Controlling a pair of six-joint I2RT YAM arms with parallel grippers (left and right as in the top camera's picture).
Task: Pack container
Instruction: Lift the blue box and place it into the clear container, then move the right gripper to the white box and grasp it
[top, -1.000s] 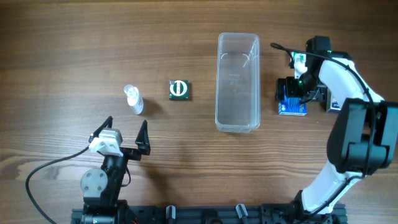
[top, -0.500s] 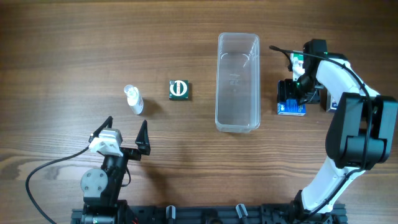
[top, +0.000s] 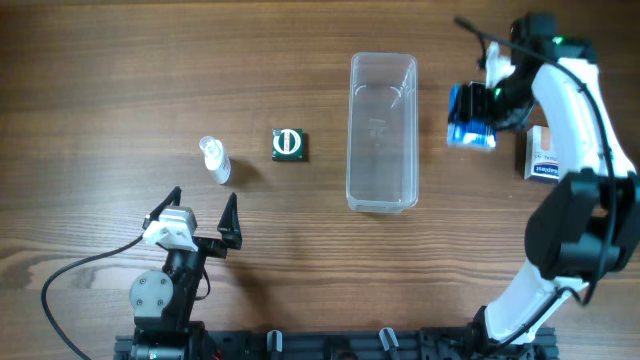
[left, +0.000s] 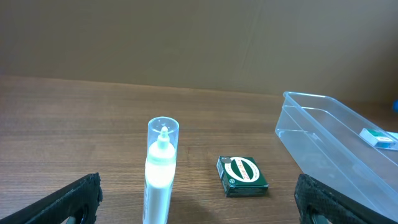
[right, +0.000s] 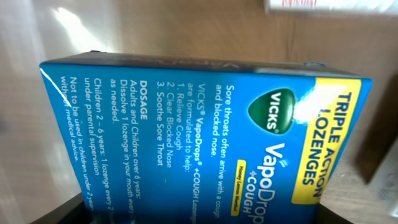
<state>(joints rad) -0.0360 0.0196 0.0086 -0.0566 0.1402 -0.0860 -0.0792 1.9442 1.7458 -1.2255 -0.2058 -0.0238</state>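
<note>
— Right gripper (top: 472, 112)?
— Clamped on blue lozenge box (right: 186, 124), just right of container (top: 381, 203). Container sits mid table (top: 100, 80).
— Left gripper (top: 203, 206)?
— Jaws spread wide, holding nothing, near front edge.

The wooden surface (top: 120, 80) carries a clear container (top: 381, 150), a small bottle (top: 214, 160), a green box (top: 289, 145) and, seemingly flat, a white box (top: 540, 160).

I am resting my left arm by the near edge, my left gripper (top: 203, 203) spread wide. I am stretching my right arm toward the far right corner, my right gripper (top: 476, 112) squeezing a blue box (top: 466, 128).
</note>
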